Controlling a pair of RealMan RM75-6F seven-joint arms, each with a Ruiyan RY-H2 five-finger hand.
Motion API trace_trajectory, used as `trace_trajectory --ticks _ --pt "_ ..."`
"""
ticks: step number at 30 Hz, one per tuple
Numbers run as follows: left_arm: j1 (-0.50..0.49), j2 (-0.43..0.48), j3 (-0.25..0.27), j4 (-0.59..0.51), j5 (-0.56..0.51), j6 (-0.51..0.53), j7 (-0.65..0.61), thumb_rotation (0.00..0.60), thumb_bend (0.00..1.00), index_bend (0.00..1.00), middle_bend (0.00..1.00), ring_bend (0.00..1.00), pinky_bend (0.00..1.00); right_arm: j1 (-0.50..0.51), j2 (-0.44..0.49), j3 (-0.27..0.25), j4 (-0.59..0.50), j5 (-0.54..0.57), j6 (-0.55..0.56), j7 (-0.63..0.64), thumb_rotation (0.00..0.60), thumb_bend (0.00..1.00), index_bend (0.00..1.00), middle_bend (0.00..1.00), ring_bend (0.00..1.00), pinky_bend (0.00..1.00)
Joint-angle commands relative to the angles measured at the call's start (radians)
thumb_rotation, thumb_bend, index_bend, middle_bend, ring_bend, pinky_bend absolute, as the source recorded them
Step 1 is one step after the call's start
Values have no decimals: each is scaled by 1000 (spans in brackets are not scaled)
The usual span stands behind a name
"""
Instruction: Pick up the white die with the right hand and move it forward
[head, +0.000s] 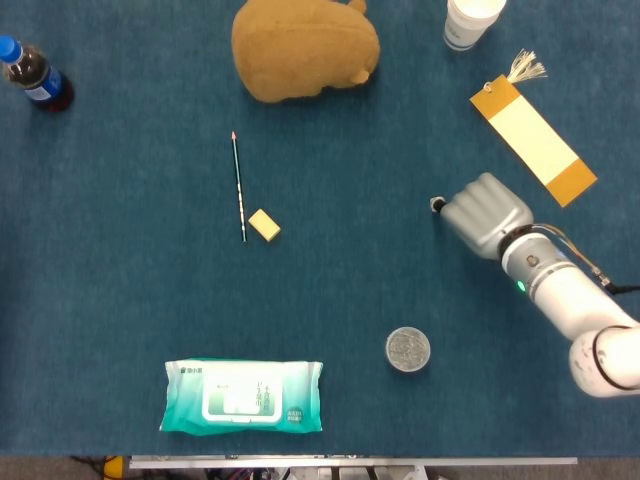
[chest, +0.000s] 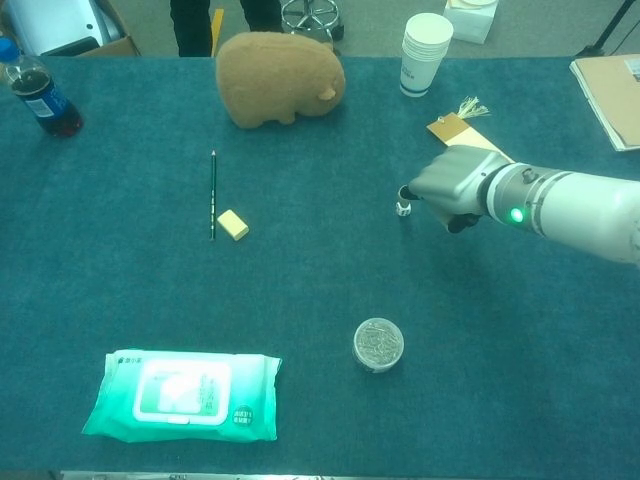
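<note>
on the blue table (head: 120, 300), the right robot hand (head: 487, 215) has its fingers curled over the small white die (chest: 404, 208) at their tips, near the bookmark (head: 532, 138), well apart from the round tin (head: 408, 350), stacked paper cups (chest: 424, 53) and cola bottle (head: 33, 75).
</note>
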Motion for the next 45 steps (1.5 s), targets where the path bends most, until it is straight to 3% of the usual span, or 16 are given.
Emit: trace_trajectory --ticks 1,45 --pt "1 0 0 -1 -1 1 1 600 264 337 324 189 377 -12 16 3 -22 -31 6 14 600 1000 194 1000 1000 1000" --pt "-4 -2 -2 7 -7 -13 -7 600 264 337 324 189 377 -34 -23 2 58 -25 -36 4 600 1000 220 1000 1000 1000"
